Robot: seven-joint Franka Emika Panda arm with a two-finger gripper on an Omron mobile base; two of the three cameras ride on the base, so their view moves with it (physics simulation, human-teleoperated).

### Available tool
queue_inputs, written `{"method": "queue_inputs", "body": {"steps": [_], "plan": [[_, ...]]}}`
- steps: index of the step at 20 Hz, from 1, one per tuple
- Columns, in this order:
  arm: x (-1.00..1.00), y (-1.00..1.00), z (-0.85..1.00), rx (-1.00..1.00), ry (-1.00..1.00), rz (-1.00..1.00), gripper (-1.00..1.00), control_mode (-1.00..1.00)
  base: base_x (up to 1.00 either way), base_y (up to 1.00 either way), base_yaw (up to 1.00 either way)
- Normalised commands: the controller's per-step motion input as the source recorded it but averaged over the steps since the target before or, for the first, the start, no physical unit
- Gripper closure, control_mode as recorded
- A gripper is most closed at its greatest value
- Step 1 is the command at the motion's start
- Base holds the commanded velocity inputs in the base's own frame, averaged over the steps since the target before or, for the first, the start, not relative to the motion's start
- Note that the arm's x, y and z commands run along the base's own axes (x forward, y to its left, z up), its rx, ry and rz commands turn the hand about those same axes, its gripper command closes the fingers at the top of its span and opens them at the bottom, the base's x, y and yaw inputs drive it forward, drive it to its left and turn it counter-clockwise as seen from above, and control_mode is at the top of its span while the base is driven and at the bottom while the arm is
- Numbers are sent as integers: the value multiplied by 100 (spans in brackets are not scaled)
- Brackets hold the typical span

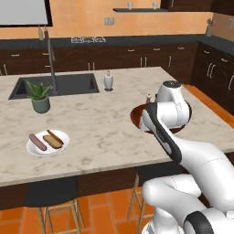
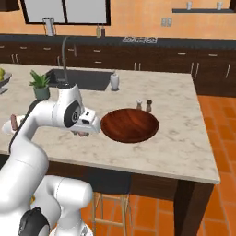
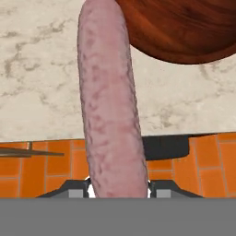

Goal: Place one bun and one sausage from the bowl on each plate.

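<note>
A long pink sausage (image 3: pixel 110 106) runs up the middle of the hand view, and my gripper (image 3: pixel 119 191) is shut on its near end. From the right base view the gripper (image 2: pixel 85 130) hangs just above the marble counter, left of the reddish-brown bowl (image 2: pixel 130 125), whose inside looks bare. Part of the bowl's rim (image 3: pixel 184 27) curves across the top right of the hand view. My arm hides most of the bowl (image 1: pixel 136 117) in the left base view. Far to the left lies the white plate (image 1: pixel 33 149), carrying a sausage (image 1: pixel 38 142) and a bun (image 1: pixel 53 139).
A potted plant (image 1: pixel 40 97) stands near the sink (image 1: pixel 55 85) and its tall faucet. A white dispenser (image 1: pixel 108 81) sits beside the sink. Two small shakers (image 2: pixel 143 105) stand behind the bowl. The counter's front edge and stools (image 1: pixel 50 201) lie just below my hand.
</note>
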Motion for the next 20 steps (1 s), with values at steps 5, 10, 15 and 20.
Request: {"method": "queue_inputs", "body": {"steps": [5,10,15,20], "plan": [[0,0,0,0,0,0,100,100,0,100,0],[0,0,0,0,0,0,100,100,0,100,0],[0,0,0,0,0,0,100,100,4,100,0],[0,0,0,0,0,0,100,100,20,100,0]]}}
